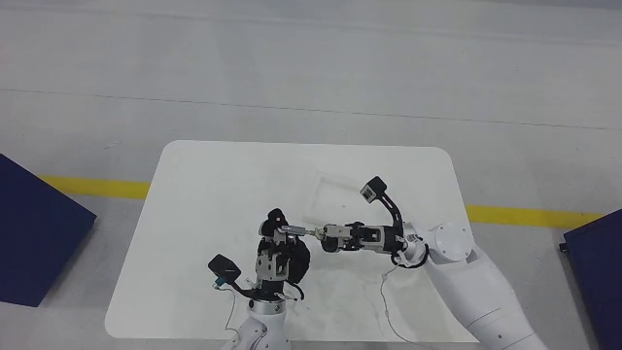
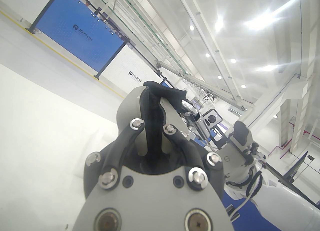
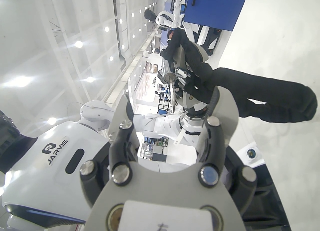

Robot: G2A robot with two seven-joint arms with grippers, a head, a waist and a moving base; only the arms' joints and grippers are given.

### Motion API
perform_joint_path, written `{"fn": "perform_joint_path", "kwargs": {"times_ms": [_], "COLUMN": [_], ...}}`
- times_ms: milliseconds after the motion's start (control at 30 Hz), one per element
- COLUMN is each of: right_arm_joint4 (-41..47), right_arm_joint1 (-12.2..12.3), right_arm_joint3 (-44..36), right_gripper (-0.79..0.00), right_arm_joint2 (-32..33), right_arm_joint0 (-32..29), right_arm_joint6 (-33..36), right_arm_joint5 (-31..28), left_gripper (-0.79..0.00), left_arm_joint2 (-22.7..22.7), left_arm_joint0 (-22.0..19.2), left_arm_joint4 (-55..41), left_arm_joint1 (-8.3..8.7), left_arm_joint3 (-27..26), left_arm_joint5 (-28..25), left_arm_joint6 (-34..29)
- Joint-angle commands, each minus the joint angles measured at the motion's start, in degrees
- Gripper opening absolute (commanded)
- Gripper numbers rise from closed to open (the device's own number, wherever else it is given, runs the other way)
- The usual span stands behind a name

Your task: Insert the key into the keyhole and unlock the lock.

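Above the white table (image 1: 204, 224), my left gripper (image 1: 276, 245) points upward, shut on a silver lock (image 1: 285, 234). In the left wrist view its grey fingers (image 2: 152, 107) press together on the lock's black sleeve, with the lock (image 2: 191, 113) clamped at their tips. The right wrist view faces the lock (image 3: 166, 67) end-on. A thin key (image 3: 172, 89) sticks out of its keyhole (image 3: 170, 77) toward the camera. My right gripper (image 3: 172, 97) is open, its fingers wide apart on either side of the key. From above, the key (image 1: 304, 228) bridges the lock and the right gripper (image 1: 327, 234).
A faint rectangular outline (image 1: 340, 190) marks the table behind the grippers. A thin cable (image 1: 387, 301) hangs by the right arm. Dark blue panels (image 1: 29, 233) stand on the floor off both sides of the table. The table's back and left parts are bare.
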Motion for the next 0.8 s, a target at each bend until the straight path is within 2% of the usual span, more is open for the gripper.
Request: {"fn": "perform_joint_path", "kwargs": {"times_ms": [0,167,200,233,767], "right_arm_joint4": [0.0,-0.3,-0.5,-0.7,-3.5], "right_arm_joint1": [0.0,-0.1,-0.1,-0.1,-0.6], "right_arm_joint3": [0.0,0.0,0.0,0.0,-1.8], "right_gripper": [-0.545,-0.582,-0.619,-0.785,-0.785], "right_arm_joint2": [0.0,-0.3,-0.3,-0.4,-1.8], "right_arm_joint0": [0.0,0.0,0.1,0.1,0.9], "right_arm_joint6": [0.1,0.1,0.1,0.2,-2.1], "right_arm_joint5": [0.0,0.1,0.0,0.1,1.4], "left_gripper": [-0.785,-0.785,-0.785,-0.785,-0.785], "left_arm_joint2": [-0.1,-0.4,-0.4,-0.5,-1.0], "left_arm_joint0": [0.1,0.2,0.2,0.2,0.2], "left_arm_joint4": [0.1,0.3,0.4,0.5,3.9], "left_arm_joint1": [-0.07,-0.23,-0.26,-0.29,-0.79], "left_arm_joint3": [0.0,0.0,0.0,0.0,0.8], "left_arm_joint5": [-0.1,-0.1,-0.2,-0.2,1.3], "left_arm_joint6": [-0.1,-0.4,-0.4,-0.5,1.1]}}
